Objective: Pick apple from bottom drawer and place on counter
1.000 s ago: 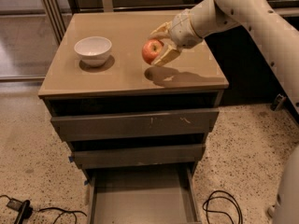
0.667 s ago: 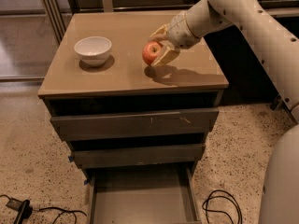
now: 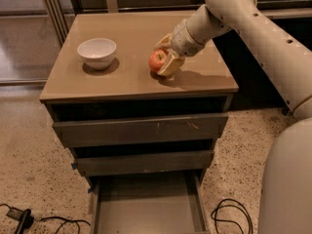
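Note:
The apple (image 3: 156,60) is small and red-orange with a yellowish patch. It sits low at the counter (image 3: 131,30) surface, right of centre, with its shadow right beside it. My gripper (image 3: 164,57) reaches in from the upper right and is shut on the apple, one tan finger (image 3: 171,65) in front of it and one behind. The bottom drawer (image 3: 146,206) is pulled open at the foot of the cabinet, and its flat grey floor shows nothing in it.
A white bowl (image 3: 97,52) stands on the counter's left side. The two upper drawers (image 3: 141,128) are closed. Cables lie on the speckled floor at the lower left (image 3: 22,217) and the lower right (image 3: 229,213). My arm (image 3: 263,38) crosses the right side.
My gripper has lowered the apple from a little above the counter down to its surface. The shadow under it has closed up.

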